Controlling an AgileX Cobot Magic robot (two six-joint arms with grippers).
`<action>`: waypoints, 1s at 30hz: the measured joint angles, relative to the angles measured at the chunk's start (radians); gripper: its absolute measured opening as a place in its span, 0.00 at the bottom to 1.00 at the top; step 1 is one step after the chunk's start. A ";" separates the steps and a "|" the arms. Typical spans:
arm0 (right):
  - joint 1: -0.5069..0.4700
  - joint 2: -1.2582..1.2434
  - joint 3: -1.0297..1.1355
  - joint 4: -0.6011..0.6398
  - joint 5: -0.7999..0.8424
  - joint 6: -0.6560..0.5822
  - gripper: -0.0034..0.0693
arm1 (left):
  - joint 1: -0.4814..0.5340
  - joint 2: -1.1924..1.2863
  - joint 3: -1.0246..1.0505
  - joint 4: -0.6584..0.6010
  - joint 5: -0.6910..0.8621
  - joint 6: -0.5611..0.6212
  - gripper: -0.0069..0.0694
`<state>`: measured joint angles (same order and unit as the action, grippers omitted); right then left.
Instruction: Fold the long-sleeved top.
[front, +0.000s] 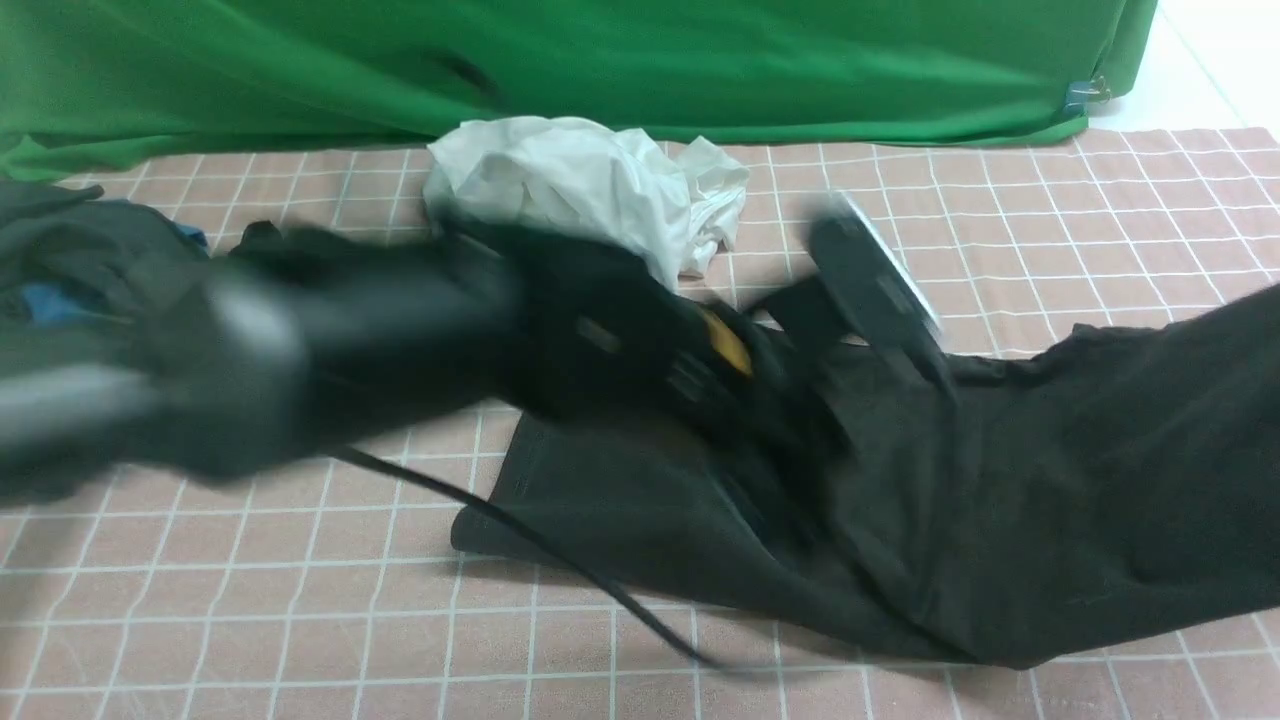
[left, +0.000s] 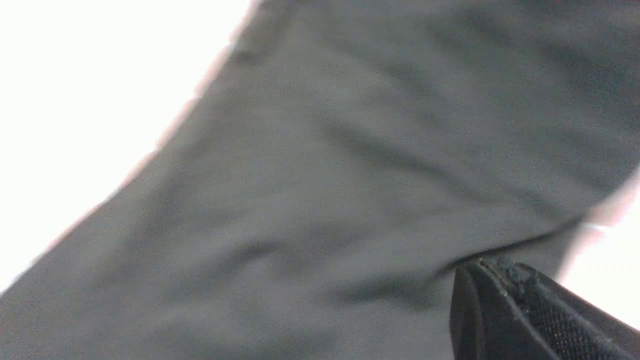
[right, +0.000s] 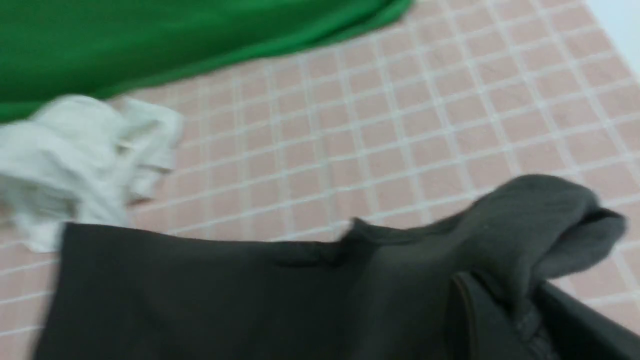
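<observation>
place: probably lab or studio | cues: green backdrop (front: 600, 60); pink grid-checked tablecloth (front: 1050, 220)

The table (front: 250, 560) is wearing a pink cloth with a white grid. The big dark long-sleeved top (front: 1050, 500) is lying spread over its right half. A crumpled white garment (front: 590, 185) is sitting at the back near the green backdrop (front: 600, 60), and a dark pile with some blue (front: 70, 270) is sitting at the far left edge.
</observation>
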<state>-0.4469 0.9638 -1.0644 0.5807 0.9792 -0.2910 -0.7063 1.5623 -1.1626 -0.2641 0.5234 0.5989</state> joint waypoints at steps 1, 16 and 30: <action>0.000 0.000 -0.002 0.000 0.000 -0.004 0.18 | 0.009 0.000 0.002 0.004 0.002 -0.005 0.12; 0.248 0.133 -0.066 0.363 -0.047 -0.097 0.18 | 0.388 -0.418 0.225 -0.045 -0.002 -0.057 0.12; 0.725 0.417 -0.093 0.383 -0.368 -0.095 0.18 | 0.389 -0.435 0.232 -0.048 0.012 -0.055 0.12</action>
<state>0.2784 1.3808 -1.1570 0.9639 0.6115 -0.3862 -0.3174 1.1270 -0.9308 -0.3118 0.5351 0.5440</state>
